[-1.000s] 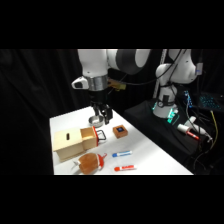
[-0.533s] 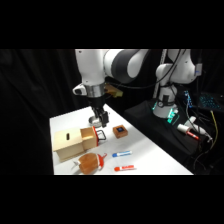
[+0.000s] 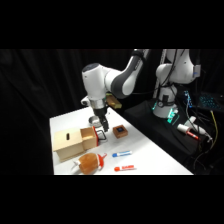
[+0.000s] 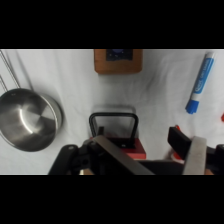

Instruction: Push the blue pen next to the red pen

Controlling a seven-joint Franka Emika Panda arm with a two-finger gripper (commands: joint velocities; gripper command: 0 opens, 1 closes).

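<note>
The blue pen (image 3: 121,154) lies on the white table (image 3: 150,155) toward the front, and in the wrist view the blue pen (image 4: 200,82) lies at the upper right. Just in front of it, closer to the table's front edge, lies the red pen (image 3: 125,168), roughly parallel to it with a small gap between them. My gripper (image 3: 102,124) hangs behind and to the left of both pens, next to the wooden box. In the wrist view my gripper (image 4: 155,157) is open, with nothing between its fingers.
A wooden box (image 3: 67,144) stands at the left with a black handle (image 4: 113,125) beside it. An orange round object with a red handle (image 3: 90,162) sits in front of the box. A small brown block (image 3: 119,131) and a metal measuring cup (image 4: 27,120) lie nearby.
The arm has bent and the gripper has come down a little beside the wooden box. The pens have not moved.
</note>
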